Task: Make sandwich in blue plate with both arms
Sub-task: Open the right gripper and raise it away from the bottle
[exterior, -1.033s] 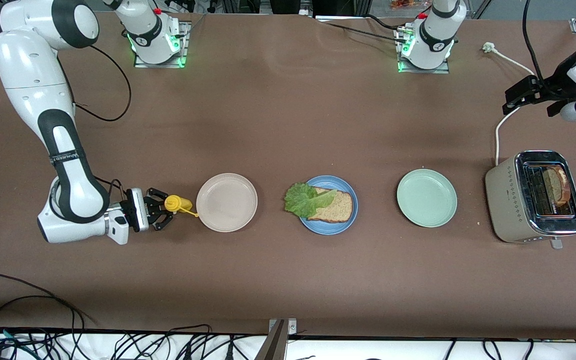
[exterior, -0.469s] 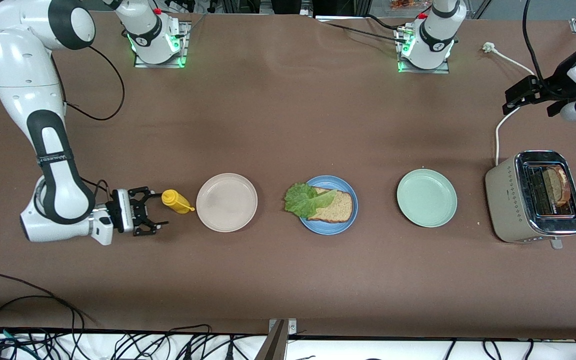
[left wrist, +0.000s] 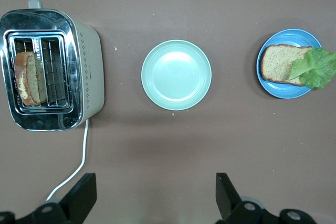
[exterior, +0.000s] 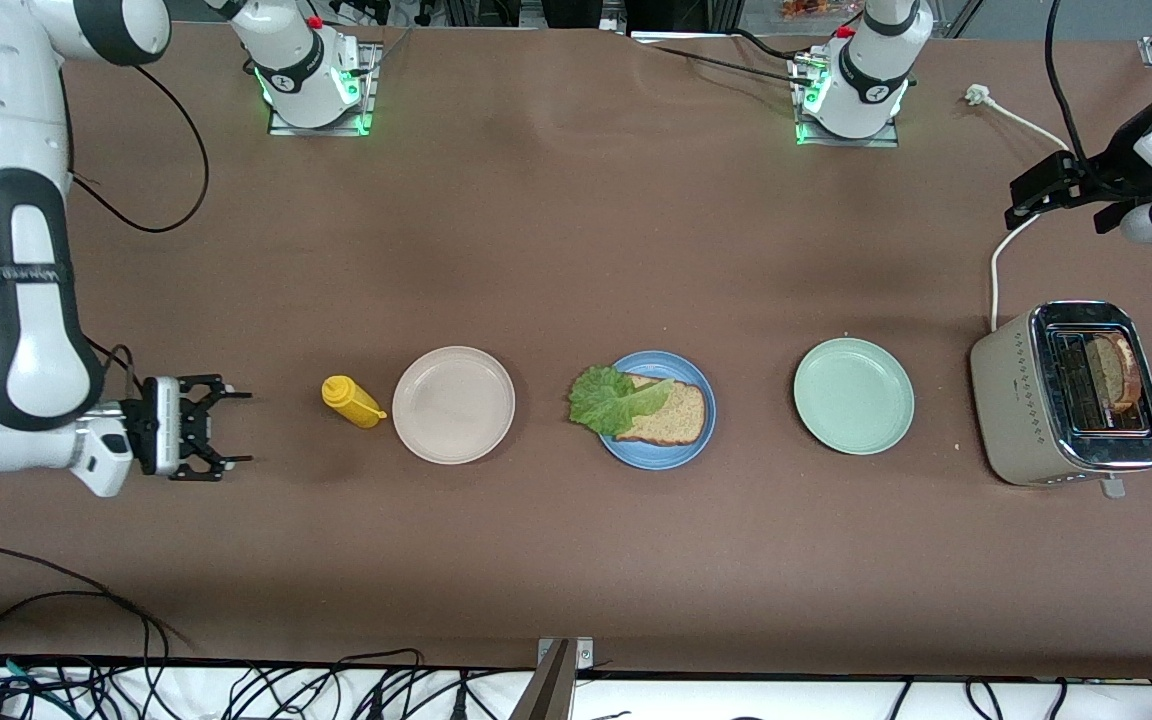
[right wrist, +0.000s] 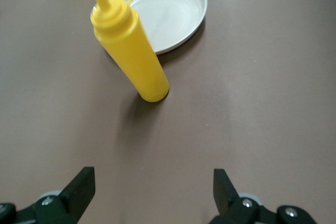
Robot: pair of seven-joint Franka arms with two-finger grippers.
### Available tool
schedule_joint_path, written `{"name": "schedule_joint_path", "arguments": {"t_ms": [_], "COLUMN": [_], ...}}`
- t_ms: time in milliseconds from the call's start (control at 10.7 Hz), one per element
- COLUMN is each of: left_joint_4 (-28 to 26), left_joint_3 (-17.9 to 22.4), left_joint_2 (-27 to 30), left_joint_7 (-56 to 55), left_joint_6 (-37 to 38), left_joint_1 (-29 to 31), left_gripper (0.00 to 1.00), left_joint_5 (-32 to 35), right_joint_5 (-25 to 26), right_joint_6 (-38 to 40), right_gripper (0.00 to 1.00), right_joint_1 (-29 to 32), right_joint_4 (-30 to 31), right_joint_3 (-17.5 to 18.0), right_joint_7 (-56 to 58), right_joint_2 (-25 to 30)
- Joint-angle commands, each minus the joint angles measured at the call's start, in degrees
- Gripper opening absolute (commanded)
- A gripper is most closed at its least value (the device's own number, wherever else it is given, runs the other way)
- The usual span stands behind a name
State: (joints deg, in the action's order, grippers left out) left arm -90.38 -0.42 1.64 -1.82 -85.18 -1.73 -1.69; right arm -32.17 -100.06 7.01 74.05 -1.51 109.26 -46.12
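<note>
A: Where do your two grippers stand?

B: Your right gripper (exterior: pixel 228 430) sits low over the desk at the right arm's end, fingers spread wide and holding nothing; the yellow squeeze bottle (exterior: pixel 349 400) stands upright on the desk apart from it, between that gripper and the beige-white plate (exterior: pixel 453 404), its nozzle leaning toward the plate's rim. Your left gripper (exterior: pixel 1031 199) waits up in the air near the edge at the left arm's end, over the white cord (exterior: pixel 1000 256) that runs up from the toaster (exterior: pixel 1066 393); its fingers are also spread wide and empty (the left wrist view shows both black fingertips (left wrist: pixel 81 195) well apart).

A: And the sandwich?

B: It is only part built; you have one bread slice (exterior: pixel 671 413) lying flat in the blue plate (exterior: pixel 656 452), near the middle of the desk, with the lettuce leaf (exterior: pixel 611 398) draped over the end of the slice toward the right arm and spilling past the plate's rim; no second slice lies on it. Another slice (exterior: pixel 1106 368) stands in a slot of the toaster; the pale green plate (exterior: pixel 853 396) lies between the blue plate and the toaster.
</note>
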Motion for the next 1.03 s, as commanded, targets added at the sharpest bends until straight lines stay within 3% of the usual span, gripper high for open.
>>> {"name": "schedule_joint_path", "arguments": {"t_ms": [0,563,939], "left_joint_4": [0.38,0.38,0.38], "left_joint_3": [-0.11,-0.11,-0.02], "left_joint_2": [0.03,-0.06,-0.06], "left_joint_7": [-0.47,-0.38,-0.38], "left_joint_6": [0.45,0.45,0.45], "left_joint_1": [0.06,0.06,0.06], "left_gripper": [1.0,1.0,1.0], "left_joint_5": [0.2,0.2,0.2], "right_joint_5": [6.32,18.18,25.03], "right_joint_6": [0.13,2.94,4.96], "right_gripper": [1.0,1.0,1.0], "right_joint_1": [-2.97,-9.11,-11.75], "right_joint_4": [8.28,15.06,17.08], "right_joint_3": [-1.56,-1.56,-1.47], "right_joint_7": [-17.62,-56.12,-74.16], "right_joint_2": [11.72,28.51,36.78]}}
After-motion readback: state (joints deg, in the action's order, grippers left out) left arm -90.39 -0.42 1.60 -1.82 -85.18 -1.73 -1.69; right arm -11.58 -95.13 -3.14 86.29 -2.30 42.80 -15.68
